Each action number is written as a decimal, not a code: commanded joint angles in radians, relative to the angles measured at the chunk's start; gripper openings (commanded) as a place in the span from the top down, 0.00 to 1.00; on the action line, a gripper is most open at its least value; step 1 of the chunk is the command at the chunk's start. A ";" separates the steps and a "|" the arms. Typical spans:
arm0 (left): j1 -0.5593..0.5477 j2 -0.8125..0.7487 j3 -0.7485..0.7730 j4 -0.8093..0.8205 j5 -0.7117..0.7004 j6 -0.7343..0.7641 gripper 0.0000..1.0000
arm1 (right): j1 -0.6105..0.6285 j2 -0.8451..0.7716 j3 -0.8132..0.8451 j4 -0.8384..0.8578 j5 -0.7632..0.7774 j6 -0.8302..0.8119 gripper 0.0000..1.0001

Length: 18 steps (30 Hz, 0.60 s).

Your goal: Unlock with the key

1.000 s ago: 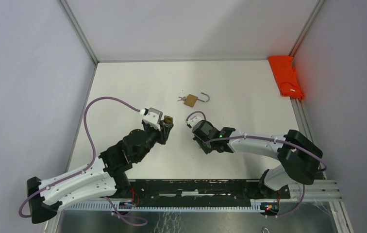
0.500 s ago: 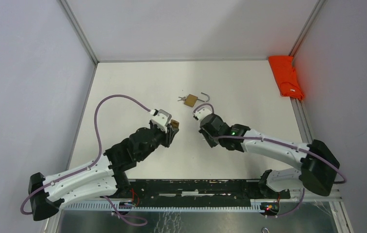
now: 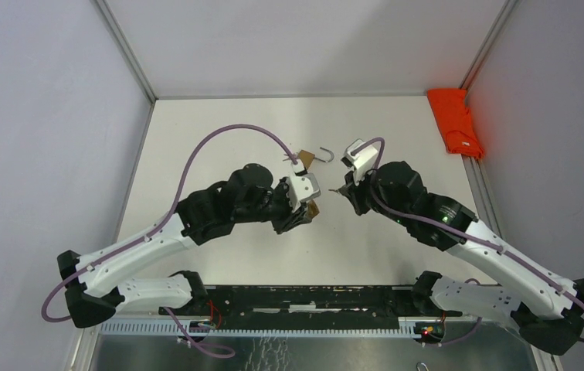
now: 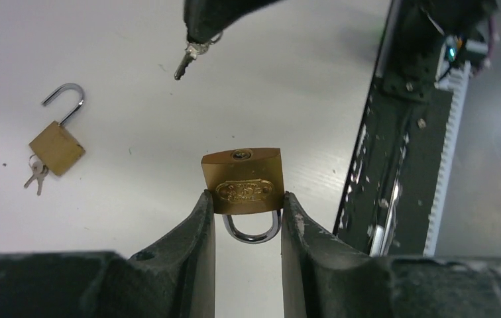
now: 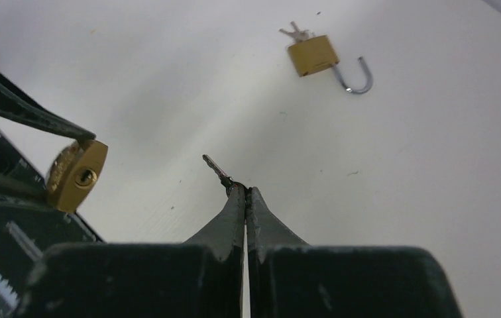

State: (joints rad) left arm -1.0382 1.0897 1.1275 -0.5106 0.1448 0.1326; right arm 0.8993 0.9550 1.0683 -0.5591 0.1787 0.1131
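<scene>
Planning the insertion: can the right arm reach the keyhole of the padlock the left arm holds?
Probably yes. The left end effector grips the padlock by its sides, with the keyhole facing out, uncovered. Only open air separates it from the key in the right end effector; the key needs lining up.

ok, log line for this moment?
left gripper: shut on brass padlock | right gripper: shut on key | key: short of keyhole

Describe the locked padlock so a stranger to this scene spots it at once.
Over the white table, find the left gripper near the middle. The brass padlock is clamped between its fingers. Unlike the other padlock lying farther back, shackle swung open and keys at its base, this one's shackle is shut.
</scene>
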 commanded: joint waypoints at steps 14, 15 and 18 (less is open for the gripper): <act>-0.284 -0.092 -0.139 -0.272 -0.671 0.393 0.98 | -0.122 -0.033 -0.152 0.049 -0.511 0.006 1.00; -0.294 -0.121 -0.150 -0.221 -0.717 0.420 0.98 | -0.128 -0.026 -0.169 0.066 -0.557 0.018 1.00; -0.299 -0.219 -0.198 -0.053 -0.806 0.539 0.98 | -0.142 -0.002 -0.226 0.134 -0.676 0.051 1.00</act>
State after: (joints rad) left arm -1.3239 1.0149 0.9482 -0.8051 -0.4038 0.4793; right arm 0.7757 0.9356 0.8932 -0.5667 -0.2703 0.1150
